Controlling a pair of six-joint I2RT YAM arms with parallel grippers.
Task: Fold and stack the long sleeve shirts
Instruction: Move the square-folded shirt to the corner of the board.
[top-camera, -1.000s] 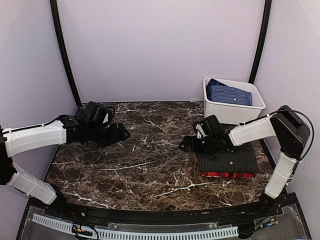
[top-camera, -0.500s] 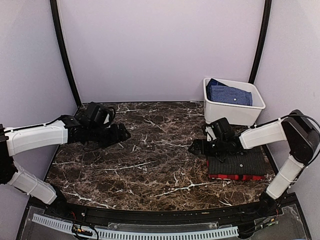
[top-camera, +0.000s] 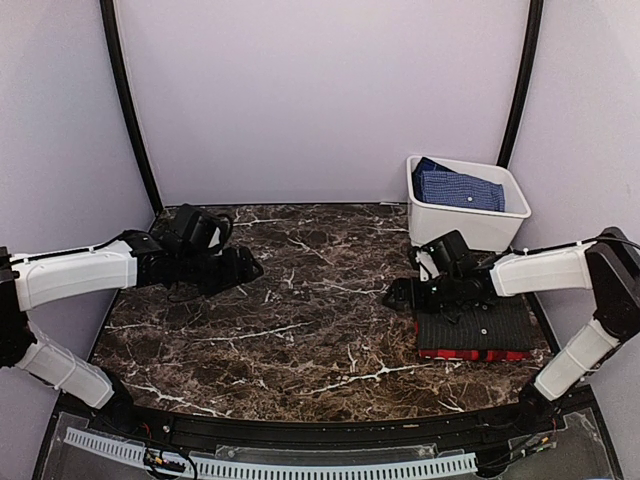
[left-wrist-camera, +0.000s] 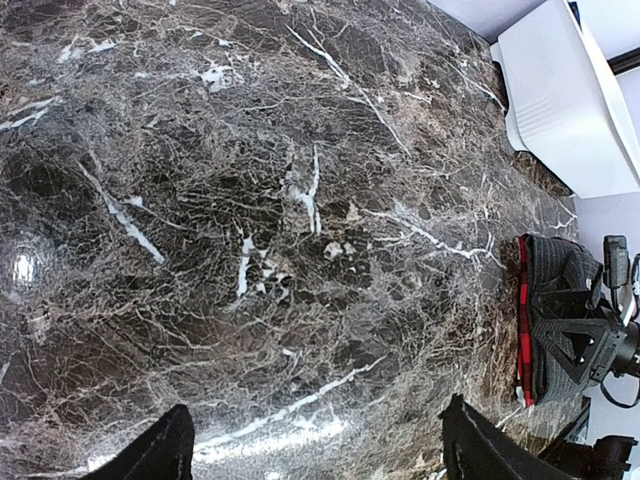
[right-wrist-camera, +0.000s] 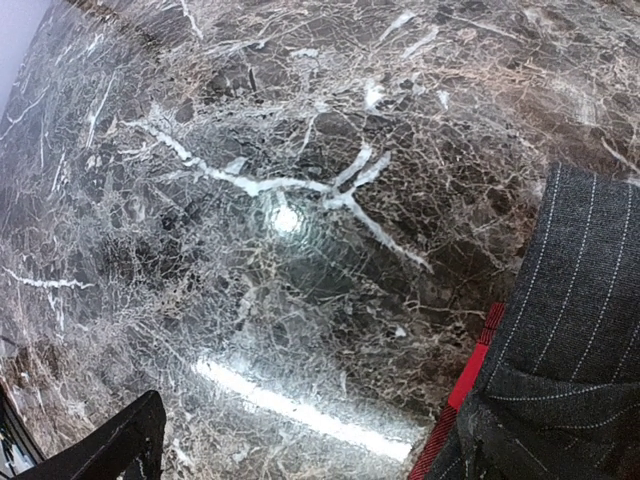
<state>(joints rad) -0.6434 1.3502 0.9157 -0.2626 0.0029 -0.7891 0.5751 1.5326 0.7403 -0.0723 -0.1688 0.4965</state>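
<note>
- Top view: pinstripe shirt (top-camera: 478, 322) folded on the plaid shirt (top-camera: 470, 353), right side of the table (top-camera: 300, 330); right end effector (top-camera: 398, 294) at its left edge.
- Left wrist: left end effector (left-wrist-camera: 315, 412) spread wide over the table.
- Right wrist: jaws wide apart too, gripping nothing.

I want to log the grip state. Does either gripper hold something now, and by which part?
Nothing is held. The left gripper is open over the table; the right gripper is open at the edge of the stacked shirts, gripping nothing.
</note>
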